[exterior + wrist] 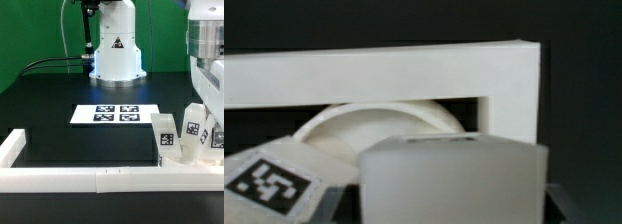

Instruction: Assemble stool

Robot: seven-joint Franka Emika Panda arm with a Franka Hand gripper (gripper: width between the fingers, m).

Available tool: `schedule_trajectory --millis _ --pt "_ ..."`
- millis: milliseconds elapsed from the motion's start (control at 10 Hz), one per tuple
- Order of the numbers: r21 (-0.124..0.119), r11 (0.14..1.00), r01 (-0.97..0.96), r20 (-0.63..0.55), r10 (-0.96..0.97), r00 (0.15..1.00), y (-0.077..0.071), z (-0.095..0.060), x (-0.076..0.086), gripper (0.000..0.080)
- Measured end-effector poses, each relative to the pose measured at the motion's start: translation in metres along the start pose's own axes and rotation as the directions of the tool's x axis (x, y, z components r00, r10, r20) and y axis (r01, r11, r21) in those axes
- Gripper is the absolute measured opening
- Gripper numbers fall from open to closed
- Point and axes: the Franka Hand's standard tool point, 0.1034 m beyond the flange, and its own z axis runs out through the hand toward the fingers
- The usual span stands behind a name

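In the exterior view, the arm is seen coming down at the exterior view's right, where a cluster of tagged legs [193, 135] is stood up against the rail [100, 178] near the corner. The marker board [116, 115] is laid flat mid-bench [50, 105], well apart from the legs. The hand [207, 108] is sunk in among the legs, and one of them is gripped, tbh. In the wrist view, most of the foreground is filled by a blurry white leg [452, 182] right under the camera, with the round seat [375, 125] tucked behind it against the rail corner, and a tagged part [274, 182] lying tilted beside it. The fingertips are just shown at the bottom edge, spread about halfway. The parts would be judged light, stiff and a bit slick, being hard plastic; the legs would best be pinched across two flat opposite faces, and the seat taken by its rim. Neighbouring legs could easily be knocked over.
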Motion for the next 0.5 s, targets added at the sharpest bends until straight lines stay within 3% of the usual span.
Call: schedule_trajectory --millis 200,300,400,500 --pt "0.03 0.968 -0.251 0.031 0.25 0.968 -0.0015 0.0004 -0.0028 0.0336" --pt "0.052 0.965 -0.257 0.039 0.255 0.966 -0.0011 0.0012 -0.0071 0.0336" --pt "0.051 0.978 -0.201 0.038 0.2 0.979 -0.0001 0.0008 -0.0081 0.0412" --pt "0.05 0.984 -0.169 0.036 0.167 0.985 -0.0003 0.0003 -0.0073 0.0412"
